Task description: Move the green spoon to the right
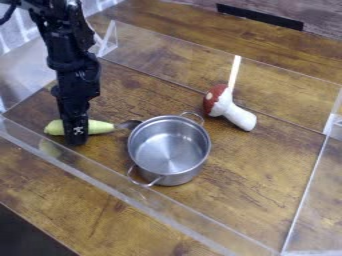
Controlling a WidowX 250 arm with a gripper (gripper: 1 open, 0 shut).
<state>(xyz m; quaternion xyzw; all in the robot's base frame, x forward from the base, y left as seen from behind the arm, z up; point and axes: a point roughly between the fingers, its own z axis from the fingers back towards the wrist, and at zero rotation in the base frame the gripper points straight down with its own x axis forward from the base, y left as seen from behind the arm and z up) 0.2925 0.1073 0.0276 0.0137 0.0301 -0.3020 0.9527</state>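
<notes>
The green spoon [99, 126] lies flat on the wooden table at the left, its yellow-green handle sticking out on both sides of my gripper [76, 129]. The black gripper points straight down, its fingers low at the table and straddling the spoon's middle. How far they have closed on it is hidden by the gripper body. The spoon's small end points toward the steel pot [170, 150], just to its right.
A red-capped mushroom toy [229, 107] lies right of centre behind the pot. Clear plastic walls [201, 232] fence the table at the front, left and right. A thin light stick [235, 69] stands behind the mushroom.
</notes>
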